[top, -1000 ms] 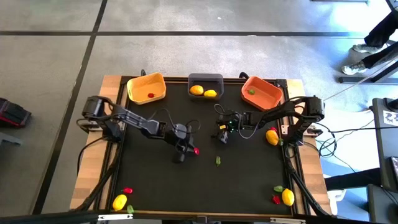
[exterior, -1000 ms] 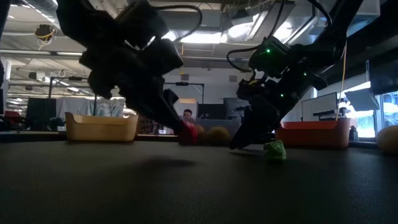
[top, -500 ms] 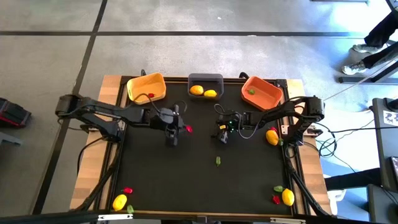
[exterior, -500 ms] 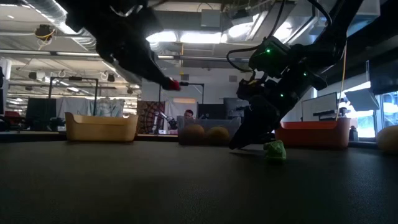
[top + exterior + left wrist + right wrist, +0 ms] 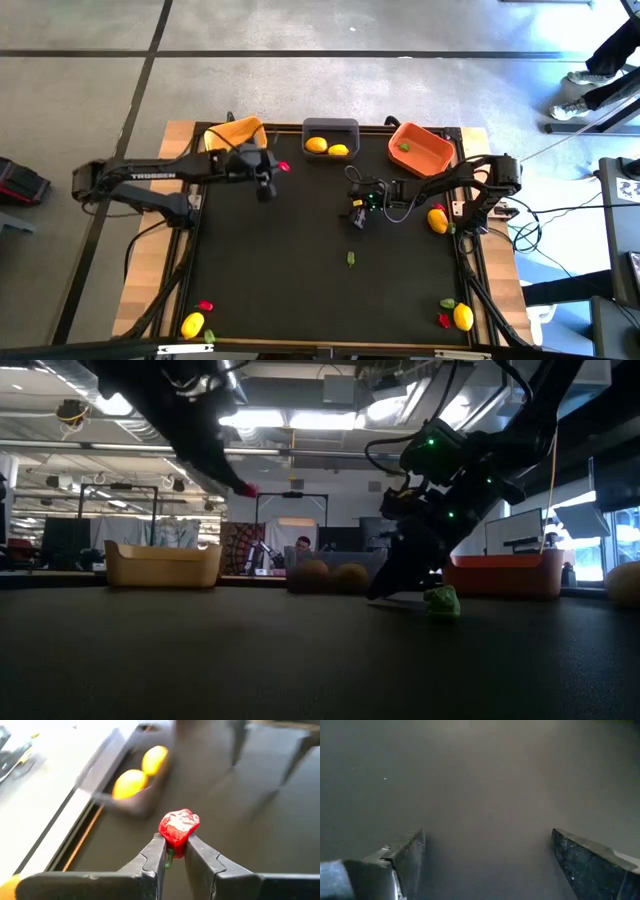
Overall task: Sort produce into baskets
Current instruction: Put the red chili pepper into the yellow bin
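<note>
While I hold the red piece [image 5: 178, 827] clamped in the left gripper [image 5: 173, 851] | yellow-orange basket [image 5: 228, 133] just beside it | right gripper [image 5: 487, 860] jaws apart, waiting mid-table

Overhead camera looks straight down, low one level across the mat; both share the grey basket [image 5: 331, 133].

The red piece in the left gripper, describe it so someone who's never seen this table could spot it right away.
Start at the row of three baskets along the table's far edge and find the yellow-orange basket. Just beside it, the left gripper hangs above the black mat with its fingers shut on the red piece. It is the only produce held in the air; every other piece lies on the mat or in a basket.
</note>
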Action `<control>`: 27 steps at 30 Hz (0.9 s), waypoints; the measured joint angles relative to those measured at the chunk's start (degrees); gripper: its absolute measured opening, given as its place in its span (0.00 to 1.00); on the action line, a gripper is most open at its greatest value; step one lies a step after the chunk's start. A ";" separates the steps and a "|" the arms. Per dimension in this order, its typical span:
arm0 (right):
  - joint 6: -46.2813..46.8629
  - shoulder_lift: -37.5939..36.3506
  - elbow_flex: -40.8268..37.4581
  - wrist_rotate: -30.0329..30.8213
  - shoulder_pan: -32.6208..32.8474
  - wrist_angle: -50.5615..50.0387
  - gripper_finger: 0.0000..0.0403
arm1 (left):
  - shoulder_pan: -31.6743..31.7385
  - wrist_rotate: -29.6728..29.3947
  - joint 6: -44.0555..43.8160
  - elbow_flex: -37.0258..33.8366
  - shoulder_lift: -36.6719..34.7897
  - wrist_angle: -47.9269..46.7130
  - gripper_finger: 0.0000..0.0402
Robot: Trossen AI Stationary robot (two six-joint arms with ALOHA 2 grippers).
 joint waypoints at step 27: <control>1.86 0.61 0.02 2.38 -2.72 1.04 0.92 | 33.05 0.00 -5.78 0.00 3.56 -1.75 0.15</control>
